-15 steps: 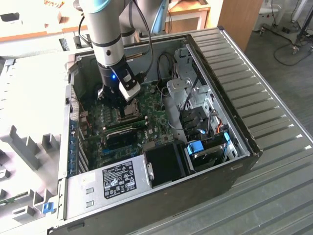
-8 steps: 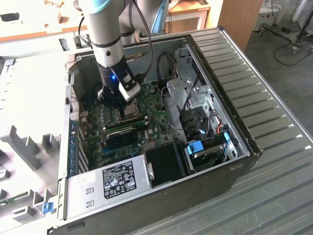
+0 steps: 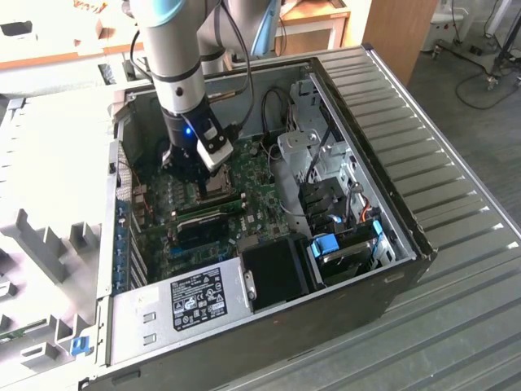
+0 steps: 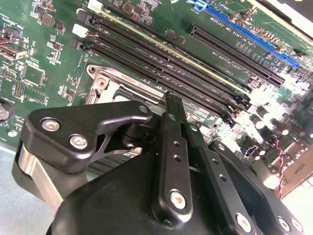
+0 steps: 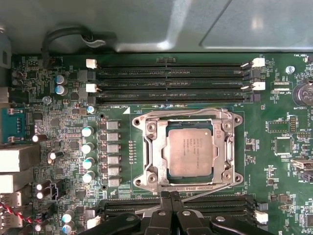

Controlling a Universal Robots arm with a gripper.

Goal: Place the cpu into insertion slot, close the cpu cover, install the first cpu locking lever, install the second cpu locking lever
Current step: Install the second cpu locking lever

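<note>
End effector (image 5: 168, 205) was down inside the open PC case (image 3: 391, 244), hovering just off the motherboard (image 5: 274, 117). In both wrist views its fingers (image 4: 172, 122) were pressed together with nothing between them.

The cpu (image 5: 190, 151) was already seated in the insertion slot (image 5: 167, 172), silver top up and square to the socket. The cpu cover (image 5: 149, 147) looked down flat around it, chip showing through the cut-out. I couldn't tell from the frames whether either locking lever was latched; a thin bright rod (image 5: 215, 192) ran along the socket edge nearest the fingertips, probably one of them.

Key relation: the socket lay directly ahead of the fingertips, just beyond them. The tips sat at the socket's near edge, over the boundary with the memory slots (image 5: 215, 203) on that side. A second bank of memory slots (image 5: 171, 83) lay on the socket's far side. In the exterior view the arm stood over the board's upper half, towards the case's back wall.
</note>
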